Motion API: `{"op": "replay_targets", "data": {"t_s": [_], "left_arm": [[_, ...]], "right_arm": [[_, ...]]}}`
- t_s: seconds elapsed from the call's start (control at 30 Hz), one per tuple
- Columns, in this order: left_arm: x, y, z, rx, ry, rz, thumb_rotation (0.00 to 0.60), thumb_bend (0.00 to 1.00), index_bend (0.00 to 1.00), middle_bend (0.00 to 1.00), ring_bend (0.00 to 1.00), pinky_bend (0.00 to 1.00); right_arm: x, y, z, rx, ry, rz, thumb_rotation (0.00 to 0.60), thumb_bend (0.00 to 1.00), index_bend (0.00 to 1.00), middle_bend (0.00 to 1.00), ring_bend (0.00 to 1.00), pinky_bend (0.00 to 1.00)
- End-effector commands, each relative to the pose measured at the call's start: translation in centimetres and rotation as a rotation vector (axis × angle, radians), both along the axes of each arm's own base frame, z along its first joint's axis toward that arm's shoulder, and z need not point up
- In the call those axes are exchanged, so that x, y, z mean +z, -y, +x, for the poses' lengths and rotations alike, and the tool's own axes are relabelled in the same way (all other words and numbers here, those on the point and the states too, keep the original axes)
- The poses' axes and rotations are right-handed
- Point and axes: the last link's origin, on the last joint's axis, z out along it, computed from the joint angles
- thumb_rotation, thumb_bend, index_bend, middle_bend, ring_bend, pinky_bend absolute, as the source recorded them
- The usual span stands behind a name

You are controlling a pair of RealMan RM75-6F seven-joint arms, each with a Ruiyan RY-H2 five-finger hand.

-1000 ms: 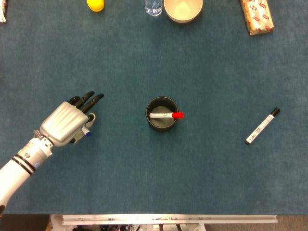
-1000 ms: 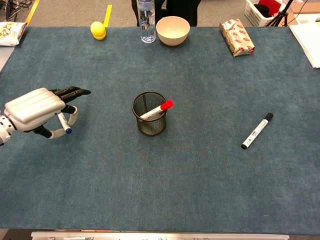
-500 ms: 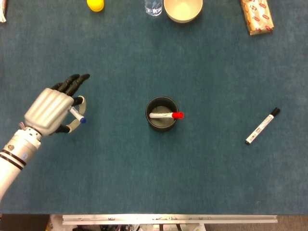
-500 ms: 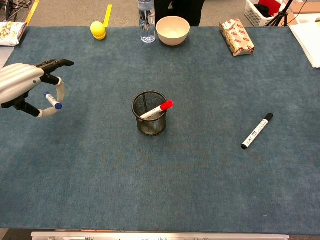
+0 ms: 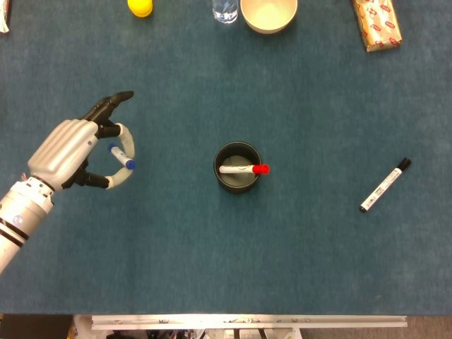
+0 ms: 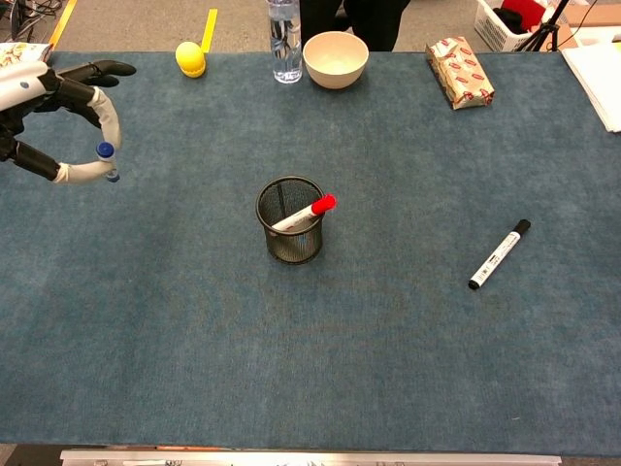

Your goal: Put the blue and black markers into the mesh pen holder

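A blue cloth-covered table (image 5: 296, 261) fills both views, and the mesh pen holder (image 5: 237, 167) stands near its middle with a red-capped marker (image 5: 244, 169) leaning inside it. Well to the left of the holder, the left hand (image 5: 74, 152) hangs above the cloth, pinching the blue marker (image 5: 121, 157) between thumb and a finger, blue cap pointing toward the holder; the other fingers stretch out past it. Well to the right of the holder, the black marker (image 5: 384, 186) lies flat on the cloth, untouched. The right hand shows in neither view, so its state cannot be told.

The step in hand appears to be carrying the blue marker over to the holder. The next move likely calls for bringing the hand above the holder's rim, tipping the marker closer to upright, and releasing it so it drops in beside the red one. The black marker is not yet dealt with.
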Motion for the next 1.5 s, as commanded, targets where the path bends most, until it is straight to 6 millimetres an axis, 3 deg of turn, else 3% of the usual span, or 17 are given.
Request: {"op": "replay_targets", "data": {"t_s": [0.03, 0.43, 0.7, 1.07, 1.5], "left_arm": [[0.8, 0.2, 2.1, 0.007, 0.119, -0.077, 0.600, 0.31, 0.67, 0.00, 0.02, 0.25], [0.3, -0.7, 6.4, 0.002, 0.357, -0.242, 0.600, 0.31, 0.68, 0.01, 0.02, 0.25], [-1.1, -2.5, 8.4, -0.004, 0.428, -0.324, 0.600, 0.31, 0.68, 0.01, 0.02, 0.25], [-3.5, -4.1, 9.4, -0.010, 0.507, -0.349, 0.600, 0.31, 0.69, 0.02, 0.02, 0.24], [-6.2, -4.6, 10.3, 0.019, 0.562, -0.406, 0.600, 0.31, 0.69, 0.02, 0.02, 0.21]], "right_arm": [[0.0, 0.1, 0.2, 0.007, 0.002, -0.002, 0.600, 0.00, 0.41, 0.33, 0.26, 0.30], [0.1, 0.3, 0.4, 0.014, 0.001, -0.001, 0.600, 0.00, 0.41, 0.33, 0.26, 0.30], [0.3, 0.4, 0.5, 0.025, 0.005, -0.005, 0.600, 0.00, 0.41, 0.33, 0.26, 0.30], [0.4, 0.5, 0.4, 0.025, 0.002, -0.006, 0.600, 0.00, 0.41, 0.33, 0.26, 0.30], [0.7, 0.4, 0.3, 0.025, 0.004, -0.009, 0.600, 0.00, 0.41, 0.33, 0.26, 0.30]]}}
